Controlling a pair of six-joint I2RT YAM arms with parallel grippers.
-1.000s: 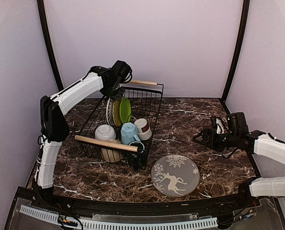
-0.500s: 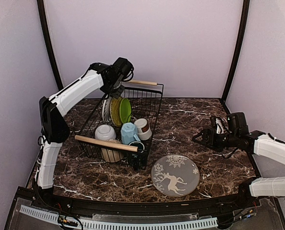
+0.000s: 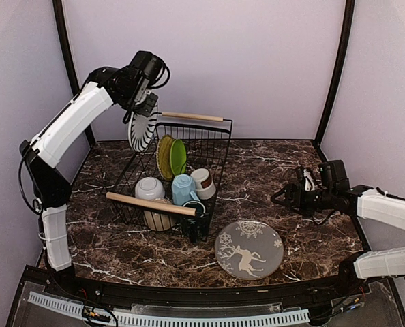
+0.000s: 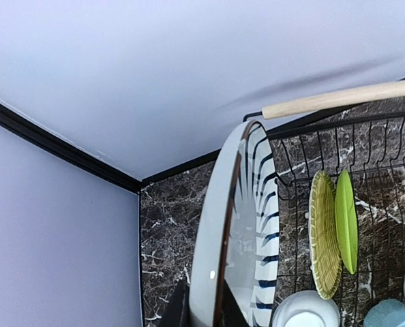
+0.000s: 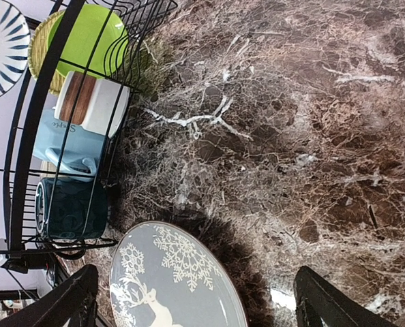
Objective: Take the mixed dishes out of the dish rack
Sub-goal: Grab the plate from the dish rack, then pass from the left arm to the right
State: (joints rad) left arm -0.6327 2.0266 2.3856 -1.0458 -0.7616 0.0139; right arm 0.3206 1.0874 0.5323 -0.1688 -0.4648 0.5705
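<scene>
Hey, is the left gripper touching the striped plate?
Touching. In the top external view the striped plate hangs in the air, held by its upper rim in the left gripper, with nothing else supporting it there.

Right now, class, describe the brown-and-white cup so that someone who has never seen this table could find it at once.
Find the black wire dish rack left of centre on the marble table. Against its right wall, beside the light blue mug, sits the brown-white cup: the only dish with a brown band.
</scene>
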